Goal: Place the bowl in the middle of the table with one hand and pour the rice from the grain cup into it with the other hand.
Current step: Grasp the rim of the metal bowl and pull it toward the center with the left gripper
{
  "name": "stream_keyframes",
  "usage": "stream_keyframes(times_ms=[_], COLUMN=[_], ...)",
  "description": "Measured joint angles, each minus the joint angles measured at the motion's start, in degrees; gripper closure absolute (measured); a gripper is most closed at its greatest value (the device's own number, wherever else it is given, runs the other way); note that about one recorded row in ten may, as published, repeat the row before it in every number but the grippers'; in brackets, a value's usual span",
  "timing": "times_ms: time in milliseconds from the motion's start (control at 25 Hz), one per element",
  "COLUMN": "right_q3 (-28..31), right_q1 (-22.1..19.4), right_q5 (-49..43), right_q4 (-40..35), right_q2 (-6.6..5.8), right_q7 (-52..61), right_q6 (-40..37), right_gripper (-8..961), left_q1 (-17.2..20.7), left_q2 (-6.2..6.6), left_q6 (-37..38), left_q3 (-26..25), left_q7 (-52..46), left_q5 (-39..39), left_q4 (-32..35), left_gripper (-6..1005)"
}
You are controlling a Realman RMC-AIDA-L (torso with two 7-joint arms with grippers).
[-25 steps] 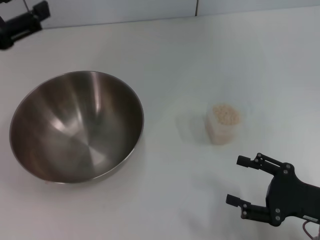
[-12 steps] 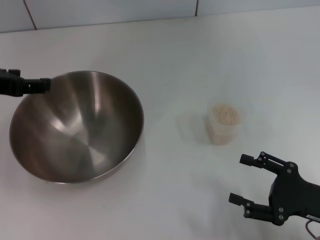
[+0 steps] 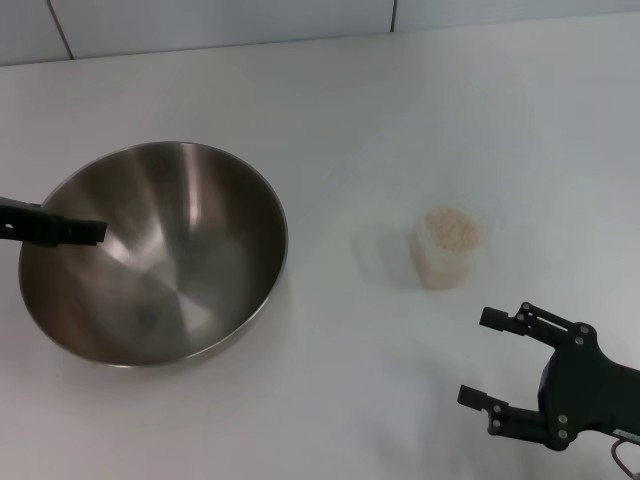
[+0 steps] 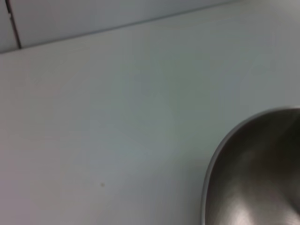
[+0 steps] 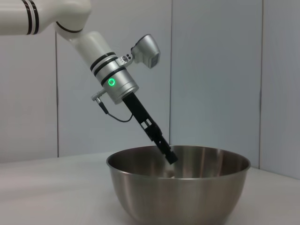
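Note:
The big steel bowl (image 3: pixel 155 250) stands on the left of the white table (image 3: pixel 340 110). It also shows in the left wrist view (image 4: pixel 258 178) and the right wrist view (image 5: pixel 178 187). My left gripper (image 3: pixel 80 230) reaches in from the left over the bowl's left rim; in the right wrist view it (image 5: pixel 168 156) dips just inside the rim. The clear grain cup (image 3: pixel 447 255) stands upright right of centre, filled with rice (image 3: pixel 450 228). My right gripper (image 3: pixel 477 357) is open and empty at the near right, a little short of the cup.
A tiled wall (image 3: pixel 220 20) runs along the table's far edge. Bare white tabletop lies between the bowl and the cup.
My left gripper has come from the far left corner down to the bowl's left rim. The right gripper has barely moved. Bowl and cup stand where they were.

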Motion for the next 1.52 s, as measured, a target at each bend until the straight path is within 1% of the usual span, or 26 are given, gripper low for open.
stream_keyframes(times_ms=[280,520,720,760,800,960,1000,1160,1240,1280,1320,1360,1440,1520], right_q3=[0.15,0.15,0.14,0.14,0.14,0.14,0.14,0.14,0.14,0.14,0.14,0.14,0.14,0.11], right_q1=[-0.13,-0.11,0.01,0.01,0.02,0.04,0.05,0.05,0.05,0.03,0.03,0.01,-0.02,0.02], right_q5=[0.00,0.00,0.00,0.00,0.00,0.00,0.00,0.00,0.00,0.00,0.00,0.00,-0.01,-0.01], right_q4=[0.31,0.31,0.31,0.31,0.32,0.32,0.31,0.31,0.30,0.25,0.25,0.24,0.21,0.12], right_q2=[0.07,0.09,0.08,0.08,0.06,0.03,0.02,0.00,0.00,0.00,0.00,0.00,0.00,0.00], right_q7=[-0.16,-0.18,-0.21,-0.21,-0.21,-0.23,-0.23,-0.23,-0.23,-0.23,-0.23,-0.23,-0.23,-0.22], right_q6=[0.01,0.04,0.20,0.20,0.21,0.24,0.24,0.24,0.24,0.25,0.25,0.24,0.17,0.10], right_gripper=[149,150,150,150,150,150,150,150,150,150,150,150,150,149], left_q1=[-0.89,-1.56,-2.37,-2.37,-3.28,-3.87,-5.38,-8.13,-9.59,-11.51,-11.51,-12.39,-15.28,-17.88], left_q2=[-0.09,-0.07,0.04,0.04,0.13,0.10,0.06,0.07,0.10,0.09,0.09,0.05,-0.08,-0.15], left_q6=[1.67,2.02,2.35,2.35,2.66,2.85,3.92,6.02,6.56,6.82,6.82,6.79,5.92,4.25], left_q3=[0.26,-0.16,-0.18,-0.18,-0.43,-0.86,-2.07,-4.80,-6.48,-8.63,-8.63,-9.44,-10.52,-10.52], left_q7=[1.15,1.30,1.40,1.40,1.77,2.05,2.21,3.12,3.93,5.42,5.42,6.09,7.52,8.49], left_q5=[-0.26,-0.26,-0.26,-0.26,-0.26,-0.25,-0.23,-0.24,-0.24,-0.25,-0.25,-0.28,-0.53,-0.59], left_q4=[-0.35,-0.53,-1.63,-1.63,-2.97,-3.45,-3.94,-6.01,-7.58,-9.67,-9.67,-10.70,-13.38,-15.88], left_gripper=[202,354,589,630,671,823,853,971,971,971,971,972,972,972])
